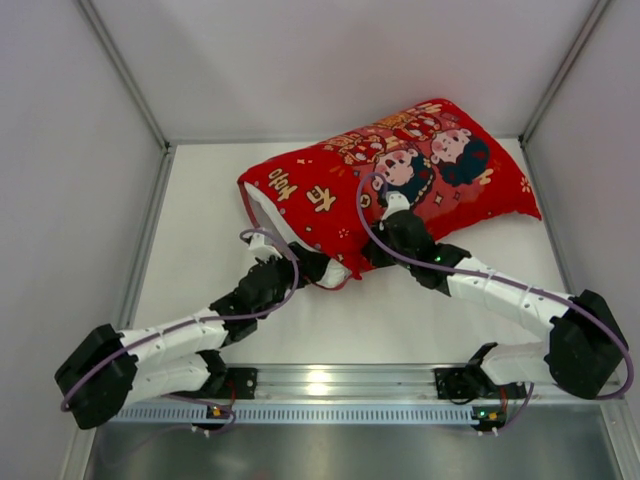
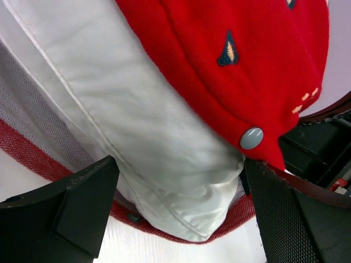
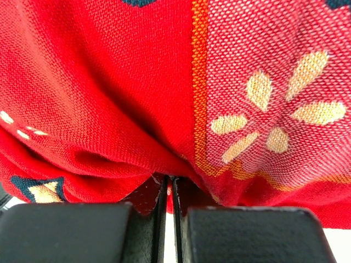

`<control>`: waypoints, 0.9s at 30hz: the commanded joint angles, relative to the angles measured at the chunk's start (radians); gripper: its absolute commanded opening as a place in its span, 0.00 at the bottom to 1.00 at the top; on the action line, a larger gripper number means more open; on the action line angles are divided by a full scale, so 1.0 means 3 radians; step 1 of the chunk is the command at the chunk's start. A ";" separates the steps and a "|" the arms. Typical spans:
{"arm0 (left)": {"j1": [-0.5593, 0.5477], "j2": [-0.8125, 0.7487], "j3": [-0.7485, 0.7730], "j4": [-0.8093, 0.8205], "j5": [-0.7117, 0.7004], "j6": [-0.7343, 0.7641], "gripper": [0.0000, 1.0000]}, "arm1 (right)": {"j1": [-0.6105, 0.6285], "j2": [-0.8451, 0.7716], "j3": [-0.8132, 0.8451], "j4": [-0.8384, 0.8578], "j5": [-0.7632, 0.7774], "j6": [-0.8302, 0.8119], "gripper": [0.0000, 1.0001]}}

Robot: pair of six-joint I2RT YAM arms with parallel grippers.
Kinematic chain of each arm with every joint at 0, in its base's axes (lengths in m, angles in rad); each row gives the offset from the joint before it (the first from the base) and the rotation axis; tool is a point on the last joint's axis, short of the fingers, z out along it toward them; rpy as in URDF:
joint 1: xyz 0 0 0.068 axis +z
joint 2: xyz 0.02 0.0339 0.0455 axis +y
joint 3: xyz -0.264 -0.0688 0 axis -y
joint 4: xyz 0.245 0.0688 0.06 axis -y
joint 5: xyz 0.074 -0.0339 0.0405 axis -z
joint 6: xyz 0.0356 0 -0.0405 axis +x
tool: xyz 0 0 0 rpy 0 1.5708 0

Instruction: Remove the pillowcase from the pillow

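In the right wrist view, the right gripper (image 3: 169, 200) sits directly under the lens at 6 o'clock. Its two black fingers (image 3: 82, 233) are closed to a hairline gap, and a fold of the pillowcase (image 3: 109, 82) is pinched between the tips. Red woven fabric fills the rest of that view, with a cream flower motif (image 3: 274, 118) at 3 o'clock and an orange stripe (image 3: 198, 71) running down from 12 o'clock. In the left wrist view, the left gripper (image 2: 181, 213) is spread wide, with one finger at 8 o'clock and the other at 4 o'clock. A corner of the white pillow (image 2: 137, 126) bulges into the gap between them. The fingers bracket this corner without clamping it. Whether either pad touches the cloth cannot be determined. The red hem of the cover crosses the corner from 12 o'clock to 4 o'clock and carries a grey snap button (image 2: 252, 138) near the right-hand finger. In the top view, the pillow lies inside its cover on the white table (image 1: 400, 320), from centre out toward 1 o'clock. The open mouth of the cover is at the 8 o'clock end, where bare white pillow shows. Both arms reach to the near edge of the cover, and their bases sit on a metal rail (image 1: 330, 385) at 6 o'clock.
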 commanded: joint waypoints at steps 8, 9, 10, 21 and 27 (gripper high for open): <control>0.0009 0.0625 0.0062 0.0606 0.0404 0.0024 0.99 | -0.0137 -0.0172 0.0088 0.0178 0.0166 -0.0093 0.00; 0.0004 0.0640 0.0051 0.0601 0.0425 0.0024 0.99 | -0.0137 -0.0172 0.0098 0.0178 0.0166 -0.0098 0.00; 0.0004 0.0660 0.0046 0.0591 0.0435 0.0024 0.99 | -0.0137 -0.0172 0.0098 0.0178 0.0171 -0.0103 0.00; 0.0004 0.1023 -0.0092 0.1193 0.0175 0.0050 0.99 | -0.0142 -0.0091 0.0022 0.0296 0.0008 0.0004 0.00; 0.0014 0.1157 0.0164 0.1414 0.0012 0.0249 0.68 | -0.0142 -0.0285 -0.0173 0.0327 0.0008 0.0035 0.00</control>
